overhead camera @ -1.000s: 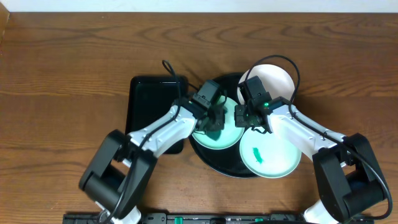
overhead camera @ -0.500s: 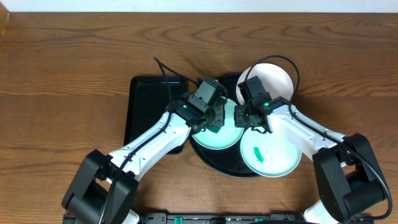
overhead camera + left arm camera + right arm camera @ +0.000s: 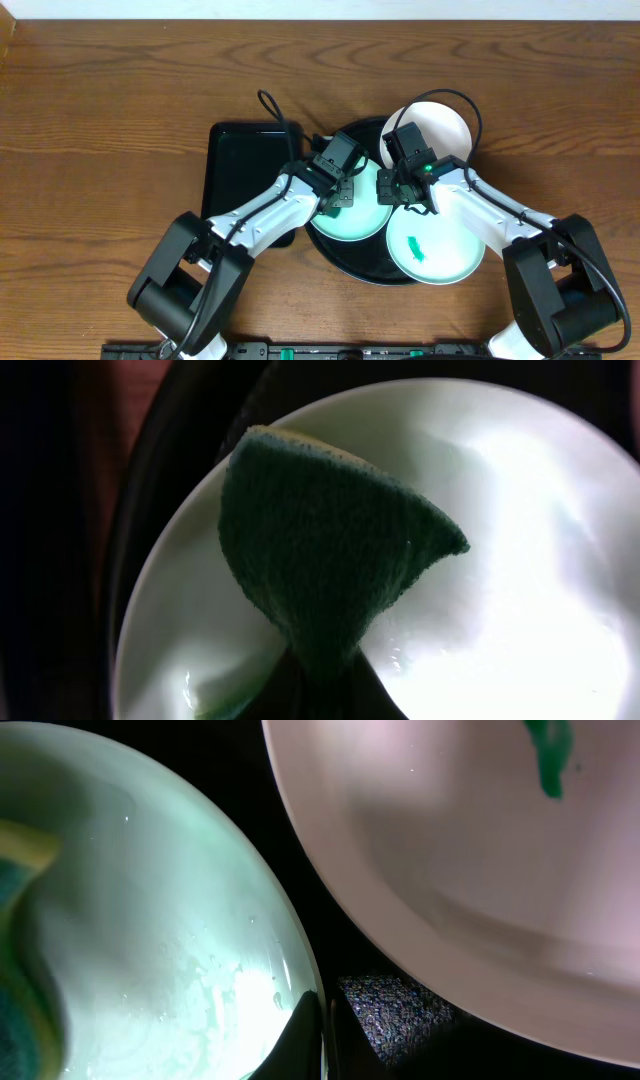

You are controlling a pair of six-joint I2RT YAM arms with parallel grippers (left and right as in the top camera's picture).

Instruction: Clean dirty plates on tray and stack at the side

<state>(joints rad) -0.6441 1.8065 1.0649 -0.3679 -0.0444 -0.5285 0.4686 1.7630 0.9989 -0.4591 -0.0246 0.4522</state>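
Wooden table [image 3: 100, 100]: L gripper [image 3: 338, 194] clamps sponge [image 3: 320, 560] on mint plate [image 3: 368, 217], R gripper [image 3: 408, 196] pinches its rim.

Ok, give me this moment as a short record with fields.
left gripper: shut on sponge, pressed on mint plate
right gripper: shut on the mint plate's rim
mint plate: wet, on tray
smeared plate: green smear, on the tray's right side
white plate: at the tray's far rim
rectangular tray: left of the tray
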